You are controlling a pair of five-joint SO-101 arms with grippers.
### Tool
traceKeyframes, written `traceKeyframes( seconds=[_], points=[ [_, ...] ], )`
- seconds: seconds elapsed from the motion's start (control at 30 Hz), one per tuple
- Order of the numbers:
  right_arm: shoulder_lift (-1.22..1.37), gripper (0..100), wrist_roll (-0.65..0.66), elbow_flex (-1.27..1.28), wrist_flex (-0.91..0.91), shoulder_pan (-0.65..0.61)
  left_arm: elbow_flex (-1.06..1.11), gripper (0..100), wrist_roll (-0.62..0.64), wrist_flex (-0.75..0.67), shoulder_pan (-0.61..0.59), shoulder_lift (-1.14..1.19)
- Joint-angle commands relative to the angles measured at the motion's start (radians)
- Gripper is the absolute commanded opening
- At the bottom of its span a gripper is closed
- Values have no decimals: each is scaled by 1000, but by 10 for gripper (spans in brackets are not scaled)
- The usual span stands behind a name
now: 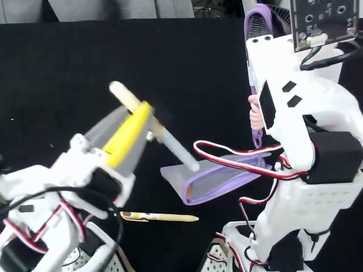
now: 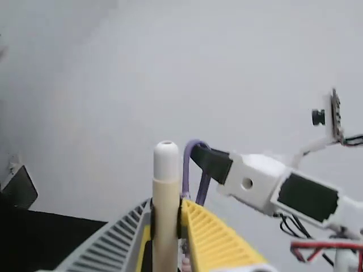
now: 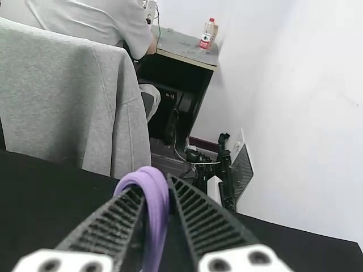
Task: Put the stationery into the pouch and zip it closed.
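- Nearest the lens in the left wrist view, the left gripper had its jaws clenched on a cream marker, held partway along with a long end free.
- Right gripper jaws were pinched on the purple loop of the pouch, whose body hung above the black worktop with its mouth facing the marker's tip.
- A second pen lay on the worktop, just in front of the pouch.
- Risk, as I judged it: the marker could pivot in the jaws, or its tip could catch the soft rim and shove the pouch instead of entering.
- The loop might slip and let the mouth sag shut.
- Hard to make out: the zip slider, anything inside the pouch, and the pink item on the loop; the right arm covered the pouch's far end.
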Motion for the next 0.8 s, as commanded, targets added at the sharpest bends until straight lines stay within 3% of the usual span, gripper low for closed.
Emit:
traceKeyframes(
  seconds=[0.0,0.13,0.33,0.77],
  points=[
    [-10,11,8,-7,-28,-14,50,30,-124,-23,163,-21],
    [-10,11,8,-7,-29,-14,97,30,-201,-46,257,-37],
    [-10,11,8,-7,-29,-14,248,30,-292,-175,266,-40],
    [-10,11,8,-10,-26,-34,13,30,-132,-273,266,2]
  ],
)
